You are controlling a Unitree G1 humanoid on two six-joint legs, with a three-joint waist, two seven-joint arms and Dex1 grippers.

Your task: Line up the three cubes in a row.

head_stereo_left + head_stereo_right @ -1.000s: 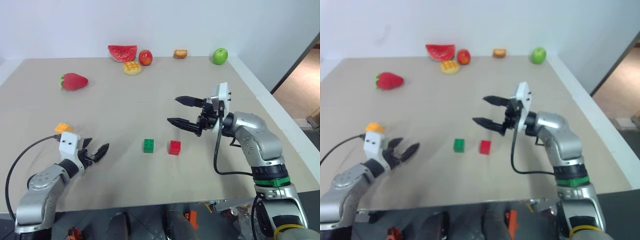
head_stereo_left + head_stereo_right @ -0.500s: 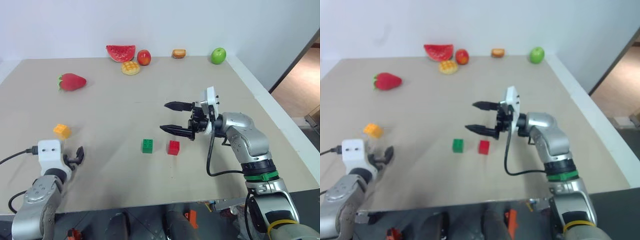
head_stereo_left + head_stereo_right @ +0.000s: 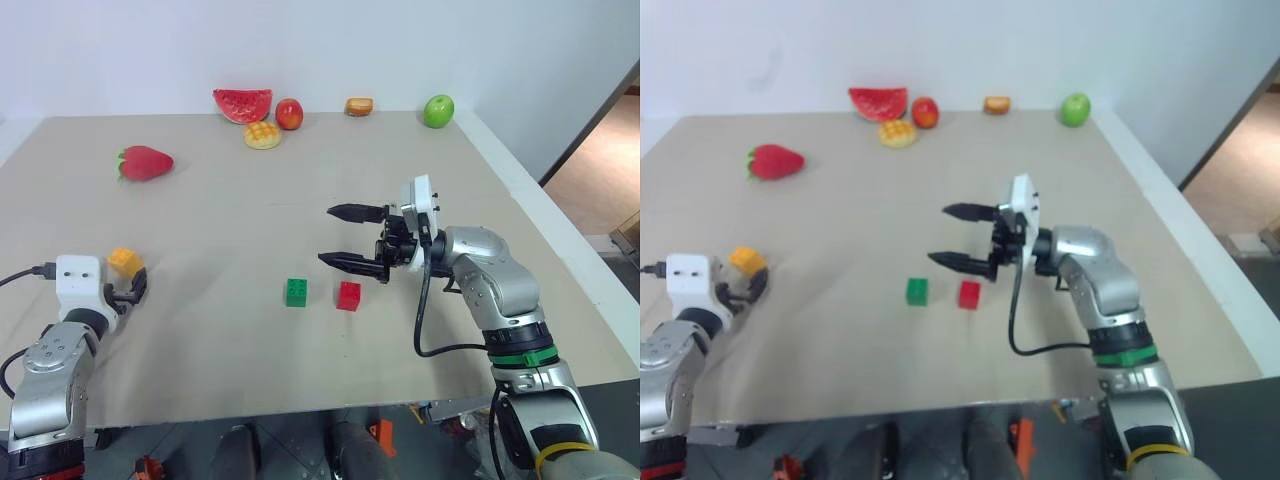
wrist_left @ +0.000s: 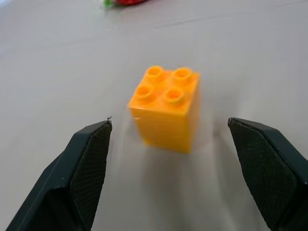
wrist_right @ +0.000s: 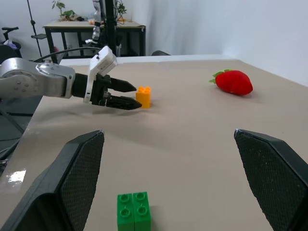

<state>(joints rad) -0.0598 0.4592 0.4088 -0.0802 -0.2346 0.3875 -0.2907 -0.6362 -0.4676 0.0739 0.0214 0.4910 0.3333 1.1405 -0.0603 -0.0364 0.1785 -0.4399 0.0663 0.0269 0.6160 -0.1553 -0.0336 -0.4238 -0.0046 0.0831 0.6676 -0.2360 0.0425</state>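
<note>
Pincer now framing yellow cube, leftward.

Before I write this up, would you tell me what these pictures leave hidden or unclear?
- Red cube: in the right wrist view it lies outside the picture; only the orange cube and the green cube show, the green one cut by the edge.
- Orange cube: its far sides are hidden by its own body in the left wrist view.
- Left tool: its fingers are cut off by the edge.
- Small orange item at the far table edge: too small to identify.

Bright, even light; soft shadows
</note>
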